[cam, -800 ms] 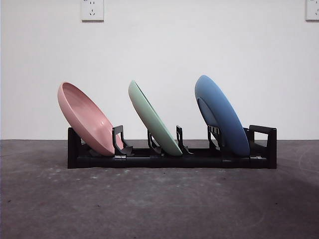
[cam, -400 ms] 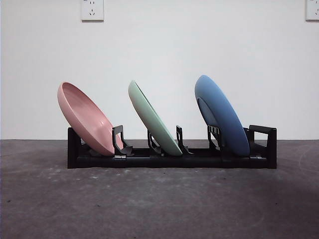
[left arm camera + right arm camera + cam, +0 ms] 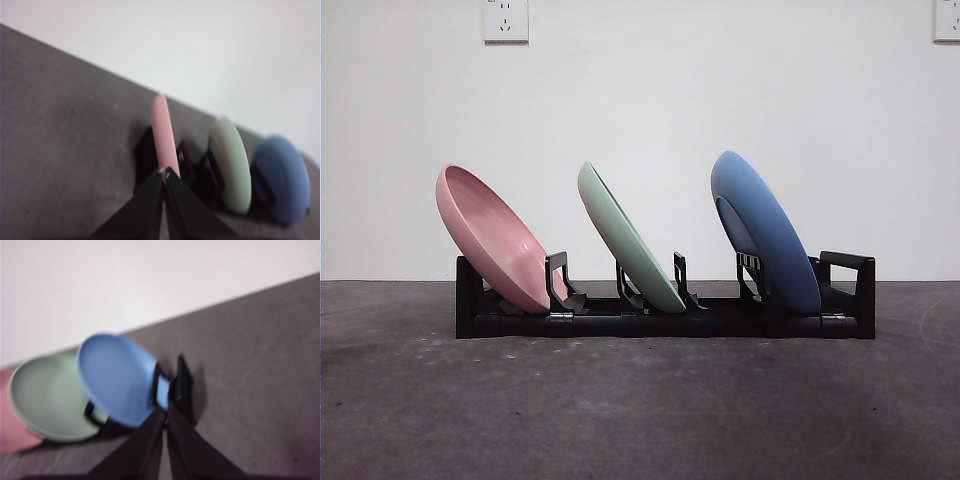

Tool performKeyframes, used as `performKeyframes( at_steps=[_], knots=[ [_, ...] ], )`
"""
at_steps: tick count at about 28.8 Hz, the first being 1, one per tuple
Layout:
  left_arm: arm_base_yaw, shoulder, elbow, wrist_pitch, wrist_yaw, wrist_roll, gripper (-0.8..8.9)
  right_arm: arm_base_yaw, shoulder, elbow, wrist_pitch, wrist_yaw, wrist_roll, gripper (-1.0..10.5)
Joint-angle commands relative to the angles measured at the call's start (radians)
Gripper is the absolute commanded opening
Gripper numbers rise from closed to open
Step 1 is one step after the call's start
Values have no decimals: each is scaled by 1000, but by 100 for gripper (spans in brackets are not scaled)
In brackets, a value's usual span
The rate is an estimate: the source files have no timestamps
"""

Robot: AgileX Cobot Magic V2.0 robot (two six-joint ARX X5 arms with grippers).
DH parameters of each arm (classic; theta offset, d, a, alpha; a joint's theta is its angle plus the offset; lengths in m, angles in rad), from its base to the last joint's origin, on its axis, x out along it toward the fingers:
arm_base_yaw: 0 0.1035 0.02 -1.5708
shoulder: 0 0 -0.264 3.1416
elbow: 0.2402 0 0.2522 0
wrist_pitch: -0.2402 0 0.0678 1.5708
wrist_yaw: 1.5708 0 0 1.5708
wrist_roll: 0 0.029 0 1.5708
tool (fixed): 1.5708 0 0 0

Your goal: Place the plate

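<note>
Three round glazed plates, pink (image 3: pixel 492 237), pale green (image 3: pixel 628 240) and blue (image 3: pixel 766 232), lean in the black slotted rack (image 3: pixel 665 318) on the dark grey tabletop (image 3: pixel 640 400). They look stiff, smooth and breakable; the upper rim seems the best hold. Left end effector (image 3: pixel 164 172) and right end effector (image 3: pixel 165 410) have their jaws pressed together, empty, well apart from the rack. Behind is a plain white wall (image 3: pixel 640 90).

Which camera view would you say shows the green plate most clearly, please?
The front view: the green plate stands sharp and edge-on, leaning in the black rack between the pink and blue plates. The left wrist view shows it blurred; in the right wrist view the blue plate partly hides it.
</note>
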Motion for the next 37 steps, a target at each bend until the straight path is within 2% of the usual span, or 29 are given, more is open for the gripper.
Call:
performKeyframes(
  at_steps=[1,5,9,13,18,19,20,21,22,24,28,31,37],
  knots=[
    [0,72,111,-122,34,102,11,-1,95,97,-79,-64,-42,15],
    [0,180,235,-287,45,132,11,-1,231,237,-202,-163,-59,15],
    [-1,300,347,-447,64,186,11,5,352,371,-307,-220,-60,15],
    [-3,404,441,-576,66,228,11,23,451,484,-418,-237,-86,15],
    [-3,571,591,-739,66,232,12,81,609,639,-597,-230,-190,15],
    [-3,600,612,-747,66,241,35,93,639,658,-616,-230,-215,16],
    [-3,627,630,-747,66,243,110,105,668,672,-629,-230,-251,41],
    [-3,645,640,-747,66,243,194,114,689,678,-635,-229,-269,116],
    [-3,660,646,-746,66,243,292,126,711,683,-639,-228,-272,246],
    [-3,674,648,-746,66,243,366,143,743,686,-652,-220,-272,431],
    [-3,676,648,-735,66,243,375,175,777,686,-672,-179,-257,448],
    [-3,676,648,-734,66,242,375,189,819,711,-666,-180,-238,446],
    [-3,676,648,-735,66,241,375,238,1057,875,-635,-183,-247,430]
  ],
)
